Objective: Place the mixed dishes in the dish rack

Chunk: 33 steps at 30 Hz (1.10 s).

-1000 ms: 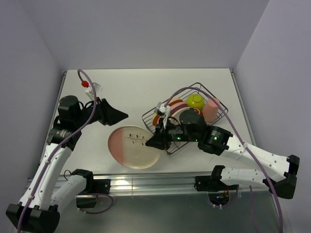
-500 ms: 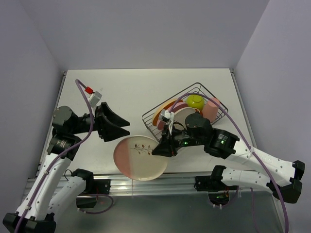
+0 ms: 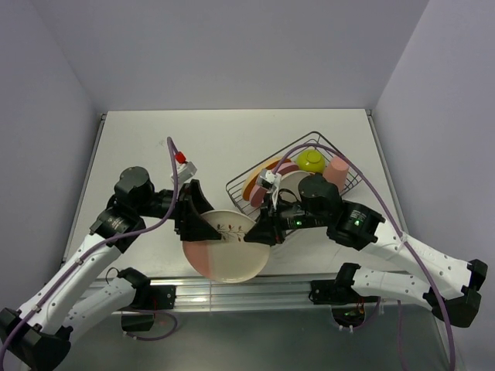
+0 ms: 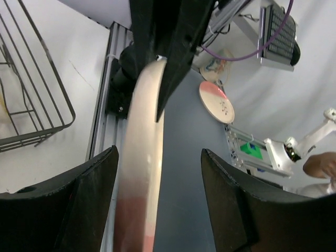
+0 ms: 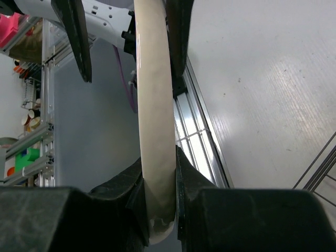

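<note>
The right gripper (image 3: pixel 261 232) is clamped on the right-hand rim of the pink-cream twig-patterned plate (image 3: pixel 228 255); in the right wrist view the rim sits pinched between both fingers (image 5: pixel 134 197), which touch it on either side. The left gripper (image 3: pixel 199 220) meets the same plate from the opposite side with its jaws spread. In the left wrist view the plate stands edge-on between the two fingers (image 4: pixel 84 205), nearer the left one, with a clear gap to the other, so they straddle the rim without pinching it. The plate itself is held up off the bench, tilted, at about the middle of the near edge, and its lowest rim just reaches out past that edge over the aluminium rail (image 3: pixel 193 290). The cream half with the twig print faces up toward the top camera. Just beyond the right arm, on the right half of the bench and turned at an angle to its edges, sits the dish rack (image 3: pixel 340 157). In it an orange plate (image 3: pixel 251 188) stands on edge at the end nearest the held plate, a lime-green bowl (image 3: pixel 312 160) lies toward the far corner of the rack, and a salmon cup (image 3: pixel 336 171) is just beside the bowl on the side toward the right edge.
</note>
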Each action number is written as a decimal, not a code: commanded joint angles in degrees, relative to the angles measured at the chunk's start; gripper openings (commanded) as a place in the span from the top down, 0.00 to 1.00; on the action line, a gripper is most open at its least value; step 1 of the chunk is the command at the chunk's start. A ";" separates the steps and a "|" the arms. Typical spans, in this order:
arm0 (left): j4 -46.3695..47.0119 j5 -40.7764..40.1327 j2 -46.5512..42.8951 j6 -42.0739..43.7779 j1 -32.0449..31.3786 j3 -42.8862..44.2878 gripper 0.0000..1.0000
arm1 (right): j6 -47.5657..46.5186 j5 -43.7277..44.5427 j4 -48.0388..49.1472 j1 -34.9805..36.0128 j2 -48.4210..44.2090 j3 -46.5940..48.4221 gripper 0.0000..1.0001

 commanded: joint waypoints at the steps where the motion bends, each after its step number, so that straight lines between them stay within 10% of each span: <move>1: -1.38 0.20 -0.38 4.50 -2.12 2.43 0.31 | 0.35 -4.03 7.00 -1.34 -2.35 5.49 1.00; 7: -3.40 -1.12 1.64 5.64 -4.15 4.18 0.55 | 0.88 -5.70 6.39 -1.52 -3.49 5.32 1.00; 11: -3.49 -3.22 3.66 5.20 -6.52 4.89 1.00 | 1.14 -5.70 6.39 -1.60 -4.72 5.05 1.00; 24: -12.63 -28.99 5.77 5.37 -9.34 10.95 1.00 | 0.97 -2.62 1.29 -2.39 -7.54 7.77 1.00; 33: -10.95 -20.20 3.05 8.45 -9.34 11.12 0.17 | 0.44 -2.18 -0.55 -2.57 -10.00 6.55 1.00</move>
